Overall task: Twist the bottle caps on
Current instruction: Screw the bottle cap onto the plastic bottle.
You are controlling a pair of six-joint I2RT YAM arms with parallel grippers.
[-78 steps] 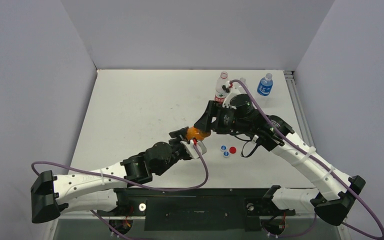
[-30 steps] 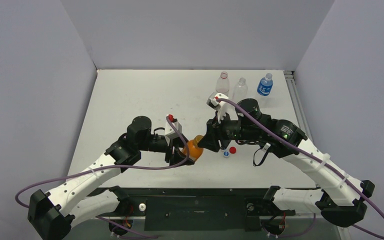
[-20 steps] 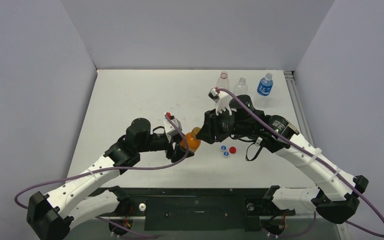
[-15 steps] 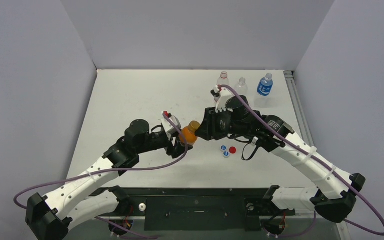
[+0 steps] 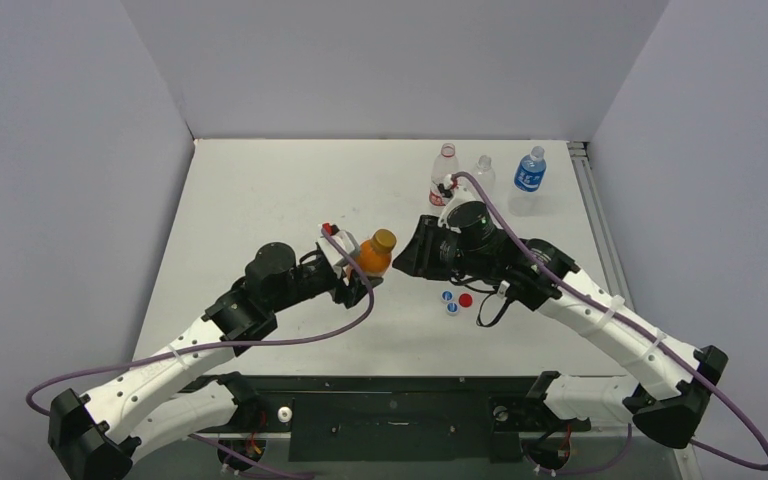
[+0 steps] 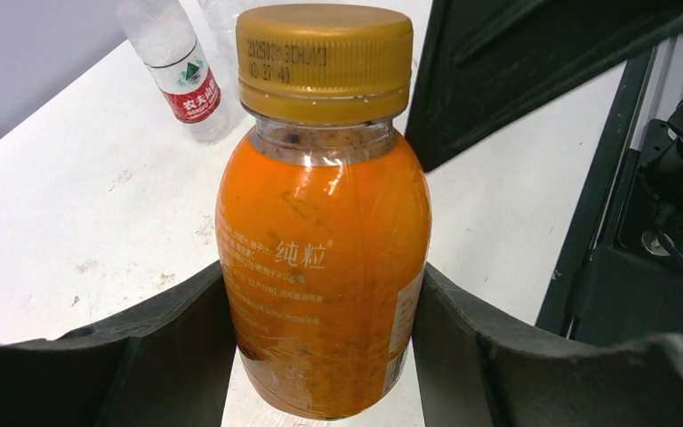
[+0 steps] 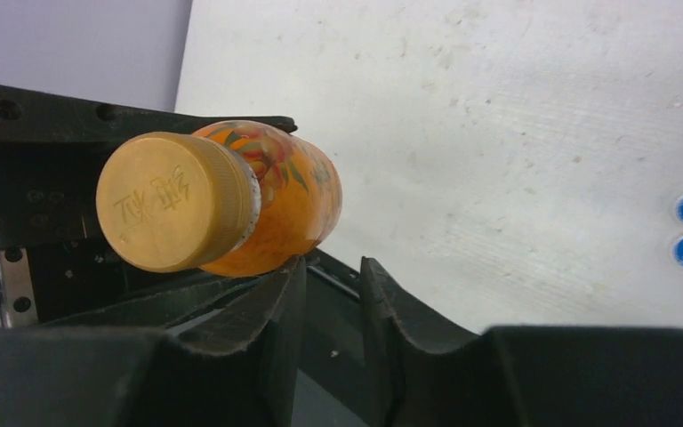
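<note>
Gold cap [image 6: 324, 49] date-stamped, orange bottle [image 6: 325, 285] marked 纯粒, in left fingers [image 6: 169, 342]

"纯粒" on orange bottle [image 6: 320, 267], "农夫山泉" on clear bottle [image 6: 182, 89], faint code on gold cap [image 6: 325, 53]

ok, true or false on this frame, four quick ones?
1. The left hand grips the orange bottle. True.
2. The orange bottle has no cap. False: a gold cap sits on it.
3. The right hand is clamped on the gold cap. False: it is shut on nothing, with the cap off to one side of its fingers.
4. Three loose caps lie on the table. True.
</note>
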